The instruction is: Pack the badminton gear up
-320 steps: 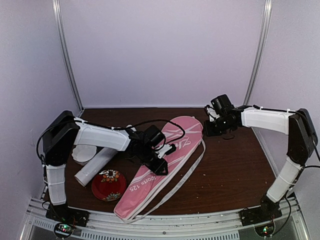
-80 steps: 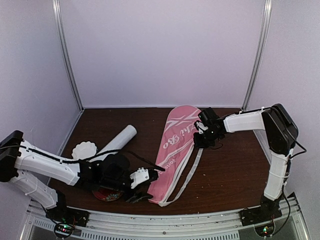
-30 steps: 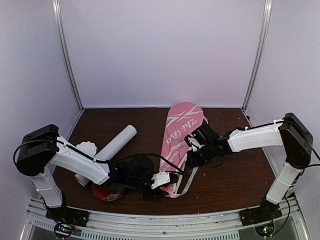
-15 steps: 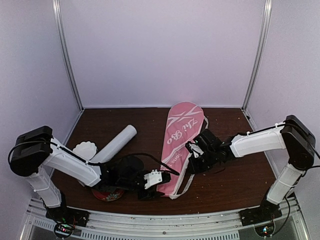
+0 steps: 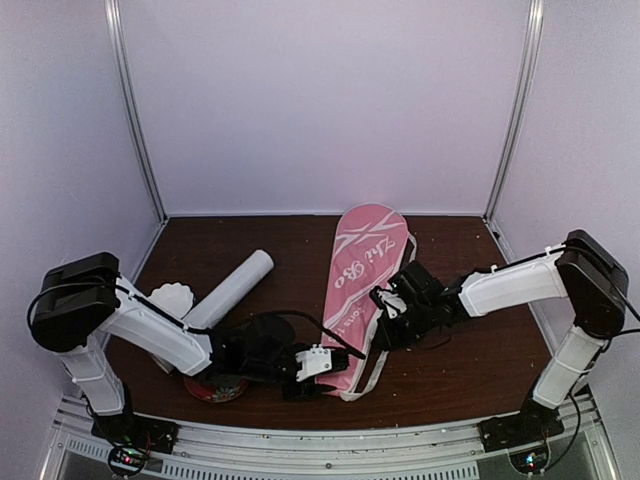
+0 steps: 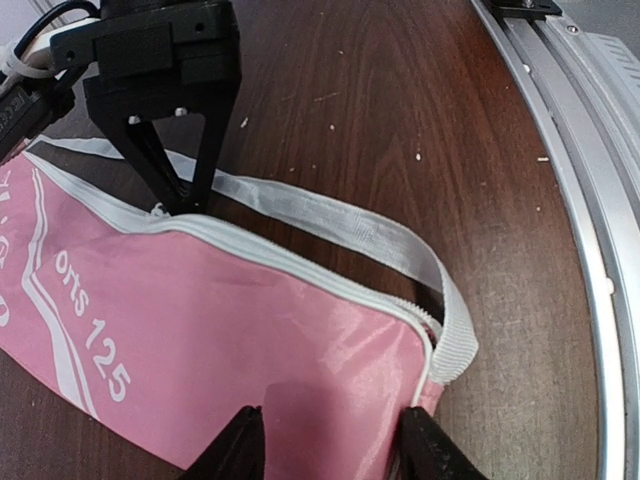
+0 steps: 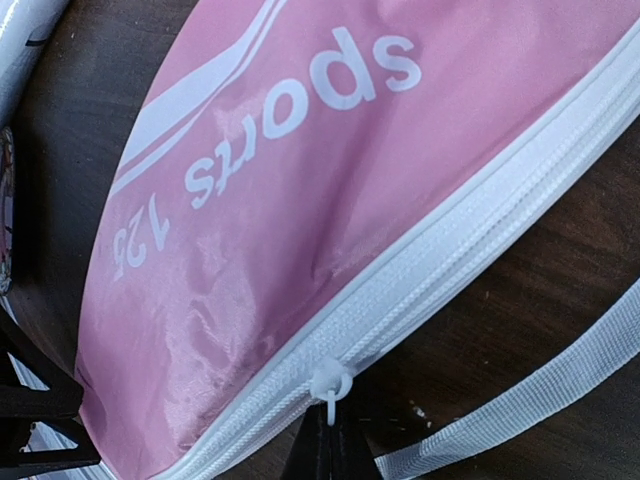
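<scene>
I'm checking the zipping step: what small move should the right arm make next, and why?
Probably draw the zip pull slightly along the zipper toward the pink bag's narrow end: the right gripper is shut on that pull, zipper track lies ahead of it, and the left gripper straddles that end, likely steadying it.

The bag [image 5: 362, 270] is long, pink and racquet-shaped, with white stripes and white lettering that reads "sports 125". It lies flat on the table [image 5: 470, 350], its wide rounded end toward the back wall and its narrow end near the front edge. A white zip runs along its right edge, and the zip pull [image 7: 330, 383] sits partway down. A white webbing strap [image 6: 330, 215] lies loose beside that edge. The tube [image 5: 225, 294] is long and white. It lies on its side, slanted, well left of the bag.
</scene>
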